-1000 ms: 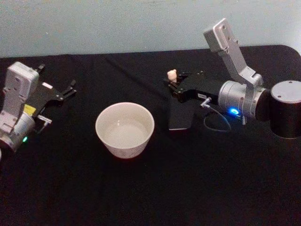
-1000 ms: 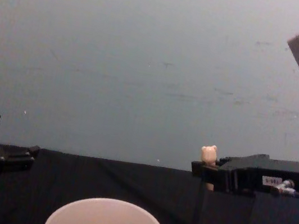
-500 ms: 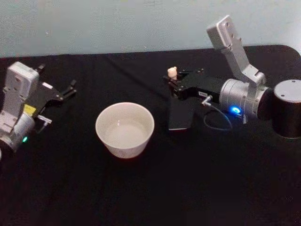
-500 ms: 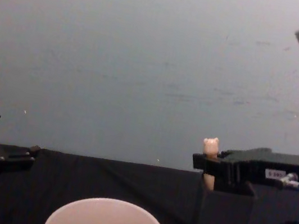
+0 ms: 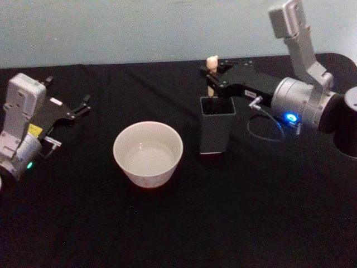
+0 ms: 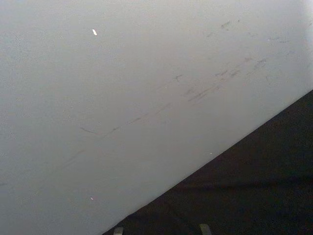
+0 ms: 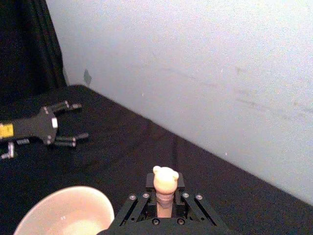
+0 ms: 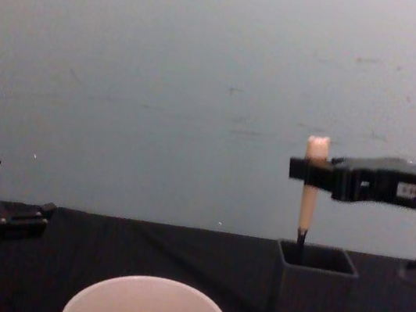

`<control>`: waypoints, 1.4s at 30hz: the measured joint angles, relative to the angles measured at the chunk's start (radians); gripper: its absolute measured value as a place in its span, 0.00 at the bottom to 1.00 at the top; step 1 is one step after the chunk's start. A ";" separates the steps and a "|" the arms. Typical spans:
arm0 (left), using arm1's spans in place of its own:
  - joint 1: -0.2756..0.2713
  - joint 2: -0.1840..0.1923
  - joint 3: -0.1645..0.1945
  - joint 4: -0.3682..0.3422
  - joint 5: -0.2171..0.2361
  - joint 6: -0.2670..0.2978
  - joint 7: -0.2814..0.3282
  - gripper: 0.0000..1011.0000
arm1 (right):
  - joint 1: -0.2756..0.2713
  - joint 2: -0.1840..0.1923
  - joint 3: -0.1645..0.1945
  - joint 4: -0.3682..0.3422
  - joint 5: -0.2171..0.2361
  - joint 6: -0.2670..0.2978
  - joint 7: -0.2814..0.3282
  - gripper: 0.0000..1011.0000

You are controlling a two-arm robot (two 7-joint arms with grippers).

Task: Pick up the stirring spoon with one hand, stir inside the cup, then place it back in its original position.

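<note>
My right gripper [image 8: 312, 171] is shut on the stirring spoon [image 8: 307, 203], just under its animal-head knob. The spoon hangs upright with its cream handle above the dark grey square holder [image 8: 310, 299]. Its thin dark neck reaches into the holder's mouth and its bowl is hidden inside. In the head view the right gripper [image 5: 213, 72] holds the spoon [image 5: 211, 61] over the holder [image 5: 216, 131]. The cream-white cup [image 5: 148, 153] stands left of the holder, apart from it. My left gripper [image 5: 66, 92] rests open at the table's far left.
A black cloth [image 5: 184, 223] covers the table, with a pale wall behind. The right arm's dark base [image 5: 348, 123] stands at the right edge, and a thin cable [image 5: 262, 125] loops below the wrist.
My right gripper has risen straight up with the spoon, drawing its handle out of the holder. Cup, holder and left arm have stayed put.
</note>
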State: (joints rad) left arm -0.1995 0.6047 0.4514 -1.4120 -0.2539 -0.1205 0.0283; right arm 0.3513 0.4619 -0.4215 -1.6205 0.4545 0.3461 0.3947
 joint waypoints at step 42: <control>0.000 0.000 0.000 0.000 0.000 0.000 0.000 0.99 | -0.019 -0.061 -0.054 -0.062 0.014 -0.212 -0.017 0.19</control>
State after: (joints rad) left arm -0.1996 0.6047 0.4514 -1.4120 -0.2539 -0.1205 0.0283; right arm 0.3326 0.4005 -0.4755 -1.6820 0.4685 0.1340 0.3777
